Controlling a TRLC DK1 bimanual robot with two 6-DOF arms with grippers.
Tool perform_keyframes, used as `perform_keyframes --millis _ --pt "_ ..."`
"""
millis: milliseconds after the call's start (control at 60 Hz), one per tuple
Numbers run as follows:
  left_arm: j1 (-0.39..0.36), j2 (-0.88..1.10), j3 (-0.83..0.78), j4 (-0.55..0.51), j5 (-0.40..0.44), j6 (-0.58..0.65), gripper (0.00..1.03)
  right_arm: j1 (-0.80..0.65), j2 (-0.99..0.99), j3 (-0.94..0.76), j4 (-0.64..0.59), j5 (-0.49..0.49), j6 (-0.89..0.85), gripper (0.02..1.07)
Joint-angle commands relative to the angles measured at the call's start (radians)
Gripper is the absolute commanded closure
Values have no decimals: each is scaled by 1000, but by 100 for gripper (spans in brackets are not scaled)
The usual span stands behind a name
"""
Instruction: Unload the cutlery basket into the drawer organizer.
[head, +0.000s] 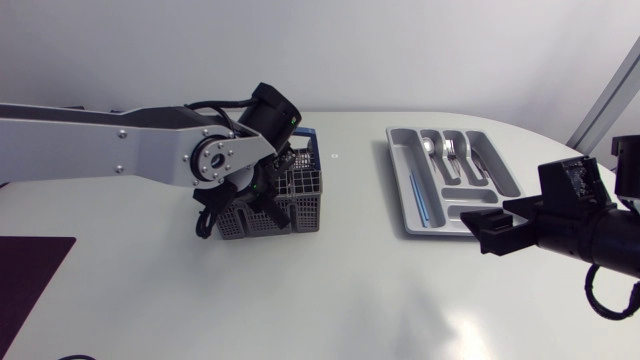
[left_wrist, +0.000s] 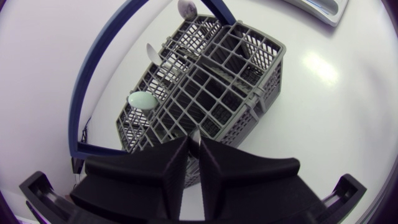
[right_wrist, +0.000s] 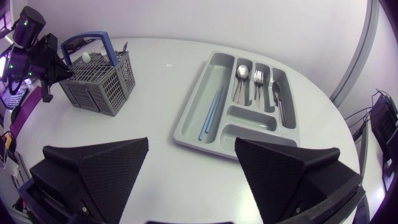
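Note:
The grey cutlery basket (head: 293, 196) with a blue handle (left_wrist: 98, 62) stands left of the table's middle. My left gripper (head: 268, 190) reaches down into it. In the left wrist view its fingers (left_wrist: 168, 165) stand almost together, pinching a thin silver cutlery handle (left_wrist: 196, 135) at the basket's (left_wrist: 214, 81) near edge. A pale green spoon (left_wrist: 142, 99) and a metal spoon (left_wrist: 154, 53) stick out of the far compartments. The grey drawer organizer (head: 409, 212) lies to the right, holding a spoon (right_wrist: 241, 71), fork (right_wrist: 258, 78), knife (right_wrist: 278, 99) and blue sticks (right_wrist: 211, 115). My right gripper (head: 492, 228) hangs open beside it, holding nothing.
A dark mat (head: 30, 275) lies at the table's front left corner. White tabletop stretches between the basket (right_wrist: 99, 81) and the organizer (right_wrist: 186, 134), and in front of both.

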Motion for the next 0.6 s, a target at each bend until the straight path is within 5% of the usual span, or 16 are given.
perform_keyframes --millis 0,583 --pt "-3 9 -15 7 -16 -11 94 9 -7 -31 12 7 9 7" --pt "-14 -48 -15 9 -24 -10 97 15 -10 -32 21 7 6 7"
